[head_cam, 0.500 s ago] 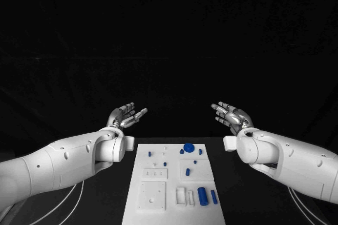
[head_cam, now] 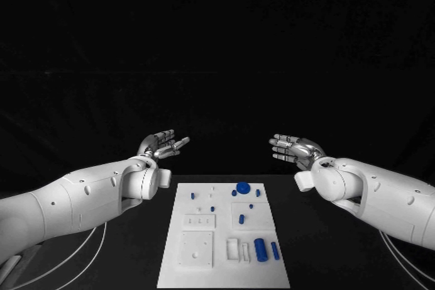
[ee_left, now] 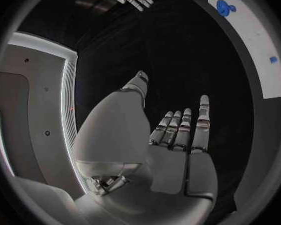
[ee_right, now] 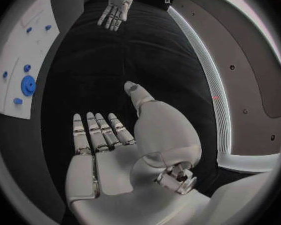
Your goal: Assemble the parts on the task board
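Observation:
The white task board (head_cam: 227, 265) lies in the middle of the black table, with several small blue parts on it. A round blue disc (head_cam: 243, 189) sits near its far edge, and a blue cylinder (head_cam: 260, 250) and a thinner blue pin (head_cam: 275, 251) lie near its front right. My left hand (head_cam: 161, 146) is raised above the table beyond the board's far left corner, fingers spread, holding nothing. My right hand (head_cam: 295, 150) is raised beyond the far right corner, also empty with fingers apart. The wrist views show each palm (ee_left: 178, 155) (ee_right: 109, 160) bare.
White cables (head_cam: 86, 258) run along the table under my left arm, and more cables (head_cam: 399, 262) lie under the right arm. The black table (head_cam: 317, 265) flanks the board on both sides.
Both hands have turned and dipped slightly, the right hand's fingers tipping inward toward the left. The board and its parts have not moved.

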`<state>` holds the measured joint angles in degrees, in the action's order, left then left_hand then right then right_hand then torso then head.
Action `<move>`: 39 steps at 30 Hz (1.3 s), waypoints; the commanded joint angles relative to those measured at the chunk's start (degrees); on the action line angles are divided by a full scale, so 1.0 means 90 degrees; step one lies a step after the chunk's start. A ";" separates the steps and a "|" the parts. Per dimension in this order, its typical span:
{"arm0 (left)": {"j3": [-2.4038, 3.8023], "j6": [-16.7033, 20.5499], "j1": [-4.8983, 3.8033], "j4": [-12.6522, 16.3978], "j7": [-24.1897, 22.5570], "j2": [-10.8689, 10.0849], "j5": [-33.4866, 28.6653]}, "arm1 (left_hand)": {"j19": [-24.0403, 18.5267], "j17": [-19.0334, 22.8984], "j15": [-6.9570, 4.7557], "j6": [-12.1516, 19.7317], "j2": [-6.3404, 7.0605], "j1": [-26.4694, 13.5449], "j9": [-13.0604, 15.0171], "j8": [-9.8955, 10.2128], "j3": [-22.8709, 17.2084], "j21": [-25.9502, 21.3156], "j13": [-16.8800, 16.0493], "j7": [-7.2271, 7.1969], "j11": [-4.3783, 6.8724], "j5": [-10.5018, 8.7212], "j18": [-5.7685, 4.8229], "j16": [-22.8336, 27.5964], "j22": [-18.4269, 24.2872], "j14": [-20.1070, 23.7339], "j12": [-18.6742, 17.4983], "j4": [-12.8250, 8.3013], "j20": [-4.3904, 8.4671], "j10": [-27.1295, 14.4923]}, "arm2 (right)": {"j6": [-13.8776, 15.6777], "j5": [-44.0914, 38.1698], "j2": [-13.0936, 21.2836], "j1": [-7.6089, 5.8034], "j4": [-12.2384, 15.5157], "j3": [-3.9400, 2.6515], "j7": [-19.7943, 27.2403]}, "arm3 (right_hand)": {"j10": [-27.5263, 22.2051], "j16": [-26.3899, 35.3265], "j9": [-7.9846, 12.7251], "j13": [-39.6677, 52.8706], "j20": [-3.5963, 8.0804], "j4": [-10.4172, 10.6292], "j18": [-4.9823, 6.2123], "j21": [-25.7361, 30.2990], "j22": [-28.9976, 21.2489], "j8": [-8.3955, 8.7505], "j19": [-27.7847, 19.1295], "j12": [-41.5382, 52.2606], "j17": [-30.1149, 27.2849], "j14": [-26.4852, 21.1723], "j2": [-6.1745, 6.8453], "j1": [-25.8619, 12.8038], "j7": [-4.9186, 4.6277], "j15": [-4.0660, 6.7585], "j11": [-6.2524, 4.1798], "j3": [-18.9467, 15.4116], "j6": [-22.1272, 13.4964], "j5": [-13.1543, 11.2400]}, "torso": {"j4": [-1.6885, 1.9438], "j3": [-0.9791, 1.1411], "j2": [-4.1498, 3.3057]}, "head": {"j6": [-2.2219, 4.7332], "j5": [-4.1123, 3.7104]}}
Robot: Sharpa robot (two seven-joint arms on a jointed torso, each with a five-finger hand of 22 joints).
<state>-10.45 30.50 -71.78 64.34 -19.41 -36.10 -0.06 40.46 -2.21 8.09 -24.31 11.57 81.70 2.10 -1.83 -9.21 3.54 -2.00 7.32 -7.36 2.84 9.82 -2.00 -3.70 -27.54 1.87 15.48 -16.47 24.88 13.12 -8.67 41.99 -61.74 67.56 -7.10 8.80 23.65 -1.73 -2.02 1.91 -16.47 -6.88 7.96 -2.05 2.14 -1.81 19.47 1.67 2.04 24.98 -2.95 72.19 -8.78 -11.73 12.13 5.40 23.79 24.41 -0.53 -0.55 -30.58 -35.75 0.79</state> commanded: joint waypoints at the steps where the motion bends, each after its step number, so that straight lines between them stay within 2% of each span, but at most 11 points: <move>1: 0.0007 -0.0296 -0.0009 0.0020 0.0057 0.0002 0.0014 | 0.0034 -0.0007 -0.0003 -0.0068 -0.0026 0.0031 0.0007 -0.0035 -0.0003 0.0022 -0.0008 0.0015 -0.0015 0.0030 0.0055 -0.0029 -0.0005 -0.0035 0.0023 -0.0008 0.0001 0.0065 | -0.0247 -0.1143 -0.0044 0.0021 -0.0063 -0.0002 -0.0028 | 0.0333 -0.0053 -0.0018 0.0018 0.0042 -0.0131 0.0056 -0.0042 0.0010 -0.0042 0.0135 0.0045 0.0021 0.0377 0.0026 0.0154 -0.0303 -0.0072 0.0053 -0.0003 0.0297 -0.0032 | 0.0024 -0.0008 -0.0007 | -0.0091 0.0003; 4: 0.0007 -0.0345 -0.0009 0.0065 0.0062 -0.0025 0.0030 | 0.0052 -0.0009 0.0006 -0.0077 -0.0059 0.0007 0.0007 -0.0035 -0.0018 0.0026 -0.0010 0.0028 -0.0032 0.0028 0.0057 -0.0030 -0.0008 -0.0075 0.0024 -0.0074 0.0002 0.0101 | -0.0160 -0.1782 -0.0091 0.0026 -0.0121 -0.0002 0.0090 | 0.0928 -0.0084 -0.0044 0.0044 0.0195 -0.0221 0.0029 -0.0182 0.0086 -0.0073 0.1104 0.0065 0.0041 0.0973 0.0049 0.0279 -0.0272 -0.0184 0.0052 0.0015 0.0849 -0.0090 | 0.0029 -0.0010 -0.0004 | -0.0108 0.0007; 6: 0.0007 -0.0398 -0.0014 0.0152 0.0000 -0.0088 0.0066 | 0.0339 -0.0026 0.0028 -0.0099 -0.0147 -0.0020 0.0008 -0.0037 -0.0042 0.0081 -0.0016 0.0066 -0.0077 0.0026 0.0096 -0.0051 -0.0039 -0.0417 0.0030 -0.0184 0.0006 0.0232 | -0.0052 -0.2471 -0.0144 0.0029 -0.0182 -0.0002 0.0192 | 0.2170 -0.0228 -0.0090 0.0093 0.0415 -0.0362 0.0032 -0.0376 0.0158 -0.0140 0.2438 0.0130 0.0156 0.3101 0.0098 0.0402 -0.0186 0.0028 -0.0046 0.0076 0.1801 -0.0164 | 0.0034 -0.0013 -0.0017 | -0.0123 0.0014; 8: 0.0007 -0.0446 -0.0031 0.0249 -0.0125 -0.0166 0.0084 | 0.0625 -0.0083 0.0077 -0.0452 -0.0342 -0.0068 0.0034 -0.0082 -0.0061 0.0205 -0.0055 0.0202 -0.0207 0.0027 0.0185 -0.0176 -0.0087 -0.1364 0.0094 -0.0375 0.0038 0.0997 | 0.0046 -0.3142 -0.0205 0.0031 -0.0244 -0.0003 0.0242 | 0.3431 -0.0250 -0.0125 0.0144 0.0633 -0.0494 0.0004 -0.0535 0.0205 -0.0164 0.3543 0.0162 0.0190 0.3925 0.0126 0.0431 -0.0098 0.0255 -0.0206 0.0204 0.2642 -0.0215 | 0.0026 -0.0008 -0.0037 | -0.0134 0.0006; 10: 0.0007 -0.0519 -0.0055 0.0343 -0.0218 -0.0242 0.0092 | 0.1051 -0.0142 0.0139 -0.1310 -0.0590 -0.0133 0.0081 -0.0184 -0.0022 0.0432 -0.0109 0.0344 -0.0271 0.0042 0.0266 -0.0344 -0.0166 -0.2708 0.0173 -0.0699 0.0179 0.2346 | 0.0064 -0.3800 -0.0255 0.0031 -0.0292 -0.0003 0.0247 | 0.3797 -0.0231 -0.0161 0.0154 0.0880 -0.0610 -0.0067 -0.0581 0.0206 -0.0183 0.4092 0.0169 0.0222 0.4525 0.0172 0.0356 -0.0038 0.0480 -0.0323 0.0396 0.3344 -0.0285 | 0.0026 -0.0015 -0.0069 | -0.0125 0.0002; 13: 0.0006 -0.0712 -0.0123 0.0584 -0.0286 -0.0406 0.0113 | 0.1534 -0.0163 0.0083 -0.2373 -0.0971 -0.0331 0.0109 -0.0139 0.0168 0.0701 -0.0128 0.0304 -0.0208 0.0045 -0.0092 -0.0273 -0.0227 -0.3603 0.0135 -0.1286 0.0633 0.3662 | -0.0011 -0.5102 -0.0314 0.0029 -0.0328 -0.0003 0.0178 | 0.4350 -0.0315 -0.0211 0.0160 0.1186 -0.0735 -0.0071 -0.0786 0.0262 -0.0243 0.4749 0.0183 0.0347 0.5318 0.0214 0.0267 0.0044 0.0811 -0.0529 0.0644 0.4006 -0.0330 | 0.0053 -0.0030 -0.0155 | -0.0069 -0.0006; 19: 0.0005 -0.1150 -0.0269 0.1209 -0.0150 -0.0734 0.0331 | 0.1870 -0.0183 -0.0119 -0.3244 -0.1257 -0.0483 0.0157 -0.0178 0.0335 0.0959 -0.0146 0.0204 -0.0058 0.0031 -0.0597 -0.0207 -0.0244 -0.4305 0.0174 -0.1740 0.1128 0.4245 | 0.0019 -0.6994 -0.0373 0.0005 -0.0259 -0.0006 -0.0040 | 0.4848 -0.0683 -0.0218 0.0160 0.1699 -0.0985 -0.0007 -0.1483 0.0585 -0.0219 0.5938 0.0183 0.0803 0.6728 0.0384 0.0334 0.0152 0.1279 -0.0773 0.0663 0.4458 -0.0497 | 0.0195 -0.0062 -0.0354 | 0.0016 -0.0105; 23: 0.0007 -0.1292 -0.0380 0.1595 -0.0062 -0.0926 0.0413 | 0.1864 -0.0186 -0.0125 -0.3270 -0.1291 -0.0492 0.0160 -0.0183 0.0355 0.0987 -0.0146 0.0202 -0.0055 0.0033 -0.0613 -0.0212 -0.0217 -0.4309 0.0176 -0.1839 0.1141 0.4254 | 0.0051 -0.7886 -0.0416 -0.0044 -0.0197 -0.0007 -0.0259 | 0.4911 -0.1978 -0.0195 0.0157 0.2002 -0.1030 -0.0002 -0.2222 0.1051 -0.0191 0.6453 0.0178 0.1672 0.6863 0.0474 0.0298 0.0197 0.1424 -0.0837 0.0677 0.4541 -0.0730 | 0.0306 -0.0093 -0.0516 | 0.0096 -0.0166; 29: 0.0040 -0.1309 -0.0487 0.2014 -0.0010 -0.1112 0.0476 | 0.2048 -0.0187 -0.0238 -0.3211 -0.1315 -0.0474 0.0157 -0.0178 0.0327 0.1246 -0.0145 0.0211 -0.0043 0.0051 -0.0626 -0.0353 -0.0293 -0.4605 0.0172 -0.2006 0.1275 0.4226 | 0.0072 -0.8932 -0.0509 -0.0081 -0.0151 -0.0008 -0.0692 | 0.4848 -0.4203 -0.0205 0.0162 0.2086 -0.1005 0.0100 -0.3700 0.2269 -0.0201 0.6502 0.0188 0.3454 0.6617 0.0696 -0.0092 0.0216 0.1447 -0.0849 0.1380 0.4496 -0.0660 | 0.0497 -0.0153 -0.0744 | 0.0156 -0.0246; 33: 0.0134 -0.1261 -0.0512 0.2219 -0.0067 -0.1215 0.0490 | 0.2001 -0.0192 -0.0235 -0.3195 -0.1335 -0.0500 0.0156 -0.0177 0.0320 0.1326 -0.0145 0.0212 -0.0044 0.0053 -0.0617 -0.0349 -0.0305 -0.4598 0.0172 -0.2064 0.1269 0.4219 | 0.0194 -0.9399 -0.0614 -0.0086 -0.0183 -0.0009 -0.1046 | 0.4835 -0.4330 -0.0218 0.0157 0.2091 -0.0997 0.0079 -0.4042 0.2781 -0.0201 0.6221 0.0179 0.3603 0.6479 0.0872 -0.0057 0.0216 0.1434 -0.0836 0.1879 0.4512 -0.1141 | 0.0571 -0.0167 -0.0876 | 0.0187 -0.0285; 39: 0.0220 -0.1239 -0.0579 0.2418 -0.0103 -0.1298 0.0503 | 0.1988 -0.0191 -0.0233 -0.3198 -0.1328 -0.0502 0.0157 -0.0178 0.0321 0.1338 -0.0145 0.0212 -0.0045 0.0056 -0.0616 -0.0345 -0.0305 -0.4592 0.0173 -0.2083 0.1267 0.4217 | 0.0391 -0.9934 -0.0741 -0.0083 -0.0250 -0.0009 -0.1446 | 0.4753 -0.4407 -0.0210 0.0159 0.2080 -0.0949 0.0103 -0.4193 0.3175 -0.0197 0.6140 0.0178 0.3652 0.6496 0.1084 0.0009 0.0204 0.1417 -0.0809 0.2196 0.4450 -0.1315 | 0.0655 -0.0199 -0.1029 | 0.0193 -0.0383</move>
<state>-8.56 20.35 -76.79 85.61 -19.55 -47.75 3.68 58.67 -3.95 5.93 -53.55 -0.16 77.20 3.47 -3.38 -6.29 15.48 -3.24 9.17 -7.86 3.05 4.71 -5.06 -6.40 -68.80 3.21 -2.95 -5.00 62.87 14.66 -91.57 35.46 -62.48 65.43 -7.13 0.01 66.75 -41.26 -3.93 3.35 2.34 -15.34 8.42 -39.46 30.58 -3.81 75.11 3.28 34.90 83.49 6.35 72.39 -6.92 1.14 4.91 24.95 64.08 12.70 4.75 -2.12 -38.79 -34.10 -2.32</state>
